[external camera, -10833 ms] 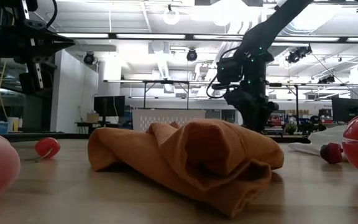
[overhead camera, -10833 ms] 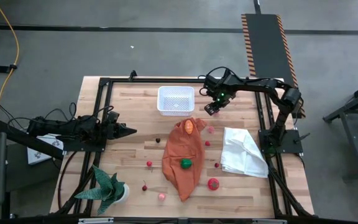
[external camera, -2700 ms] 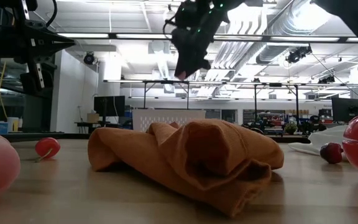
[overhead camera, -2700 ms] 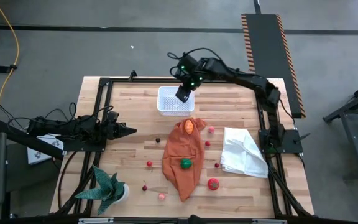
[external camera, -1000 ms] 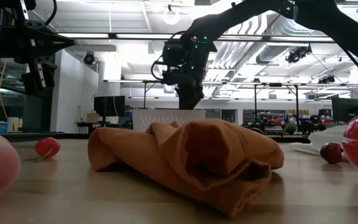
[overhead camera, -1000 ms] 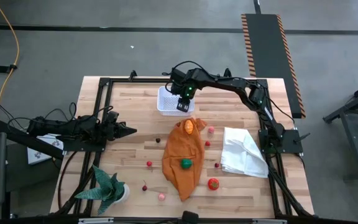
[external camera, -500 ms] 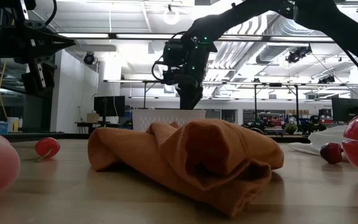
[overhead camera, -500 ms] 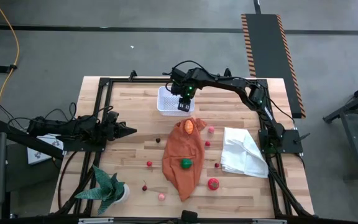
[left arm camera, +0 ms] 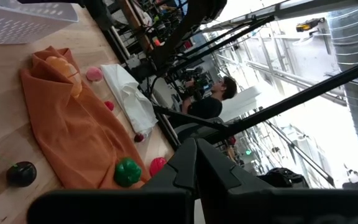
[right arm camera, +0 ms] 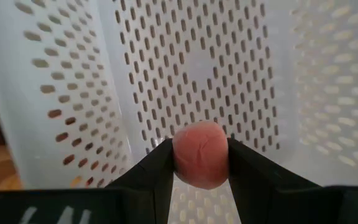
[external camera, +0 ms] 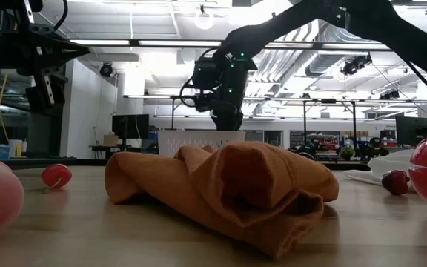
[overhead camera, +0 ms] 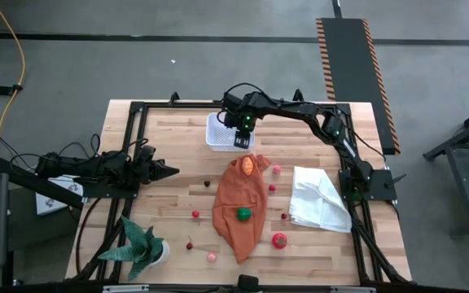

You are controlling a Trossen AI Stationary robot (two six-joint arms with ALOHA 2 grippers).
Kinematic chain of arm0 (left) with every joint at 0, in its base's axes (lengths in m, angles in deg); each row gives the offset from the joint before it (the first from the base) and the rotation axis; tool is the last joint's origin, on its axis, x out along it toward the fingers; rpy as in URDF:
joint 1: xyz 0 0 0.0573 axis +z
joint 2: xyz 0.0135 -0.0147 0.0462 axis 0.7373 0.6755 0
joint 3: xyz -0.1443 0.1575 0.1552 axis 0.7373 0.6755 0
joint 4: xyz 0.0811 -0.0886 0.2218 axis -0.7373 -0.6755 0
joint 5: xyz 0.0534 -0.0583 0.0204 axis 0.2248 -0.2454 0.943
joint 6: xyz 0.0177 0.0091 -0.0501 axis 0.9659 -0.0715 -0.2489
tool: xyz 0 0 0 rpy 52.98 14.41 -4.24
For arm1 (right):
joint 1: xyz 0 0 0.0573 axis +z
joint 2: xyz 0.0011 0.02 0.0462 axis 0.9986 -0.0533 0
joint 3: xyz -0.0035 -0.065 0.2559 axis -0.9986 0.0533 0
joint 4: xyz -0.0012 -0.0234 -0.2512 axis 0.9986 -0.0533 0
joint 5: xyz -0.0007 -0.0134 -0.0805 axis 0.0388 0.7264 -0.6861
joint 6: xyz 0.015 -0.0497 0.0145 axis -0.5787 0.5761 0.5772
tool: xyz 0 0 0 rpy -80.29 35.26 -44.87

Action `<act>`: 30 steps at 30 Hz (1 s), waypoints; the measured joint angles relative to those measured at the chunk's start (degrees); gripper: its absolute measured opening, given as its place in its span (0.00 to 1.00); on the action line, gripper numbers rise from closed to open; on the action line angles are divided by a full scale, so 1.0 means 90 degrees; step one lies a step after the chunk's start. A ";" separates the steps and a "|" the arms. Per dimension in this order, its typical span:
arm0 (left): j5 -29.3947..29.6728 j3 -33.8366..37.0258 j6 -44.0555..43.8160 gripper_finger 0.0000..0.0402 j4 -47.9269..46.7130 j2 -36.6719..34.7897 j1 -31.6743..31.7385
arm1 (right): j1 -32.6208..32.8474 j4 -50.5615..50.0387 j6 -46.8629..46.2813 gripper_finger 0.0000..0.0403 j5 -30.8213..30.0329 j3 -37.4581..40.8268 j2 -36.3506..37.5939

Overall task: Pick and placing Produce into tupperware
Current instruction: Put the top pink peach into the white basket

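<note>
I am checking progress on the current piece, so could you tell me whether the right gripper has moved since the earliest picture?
Yes. The right gripper has moved from beside the tupperware to over it.

Orange cloth (overhead camera: pixel 239 203) beside white cloth (overhead camera: pixel 320 199), potted plant (overhead camera: pixel 142 247).

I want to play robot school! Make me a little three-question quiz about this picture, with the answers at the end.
1. True or false: the right gripper holds a pink fruit between its fingers.
2. What is that gripper above? A) the white cloth B) the tupperware C) the potted plant
3. Fill in: the green toy vegetable lies on the ____ cloth.

Key: 1 true. 2 B. 3 orange.

The left gripper waits shut at the table's left side.
</note>
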 joint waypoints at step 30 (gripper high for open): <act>0.0000 0.0000 0.0012 0.00 0.0000 0.0000 0.0000 | 0.0002 -0.0068 -0.0045 0.44 0.0029 -0.0027 -0.0066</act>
